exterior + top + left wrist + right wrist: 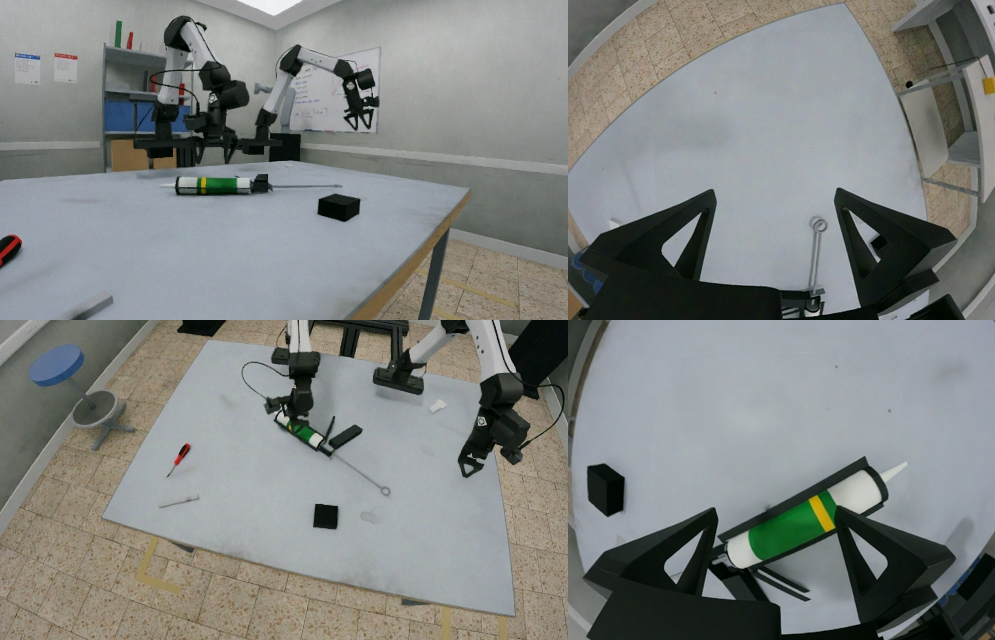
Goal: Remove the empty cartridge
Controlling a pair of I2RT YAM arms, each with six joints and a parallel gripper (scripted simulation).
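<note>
The right gripper's two fingers are standing wide open with nothing between them, and the right gripper (300, 425) (214, 161) (776, 513) is hovering above the cartridge (305, 434) (220, 185) (812, 313) (788, 533). The cartridge is lying in the cradle of the sealant gun (346, 436) (260, 183) (799, 294) (802, 499), its nozzle (167, 185) (893, 471) poking through the front plate. Behind it the rod (357, 471) (305, 186) (816, 261) is reaching far out, so the plunger is probably leaving room for removal. The gun is resting on the table (240, 485) (200, 240) (774, 103) (740, 388), with the black block (325, 516) (339, 207) (879, 242) (605, 490) sitting well apart. Farther off, the left gripper (466, 476) (361, 128) (775, 195) is also hanging wide open and empty.

The job seems to be waiting on the grasp. In the right wrist view the barrel is running aslant between the fingers, so good work is calling for turning the wrist until they are straddling it squarely, then lowering gently and gripping the barrel without catching the cradle rails. Easing the rear up and drawing backward should be freeing the nozzle; lifting straight up is risking dragging the gun along
</note>
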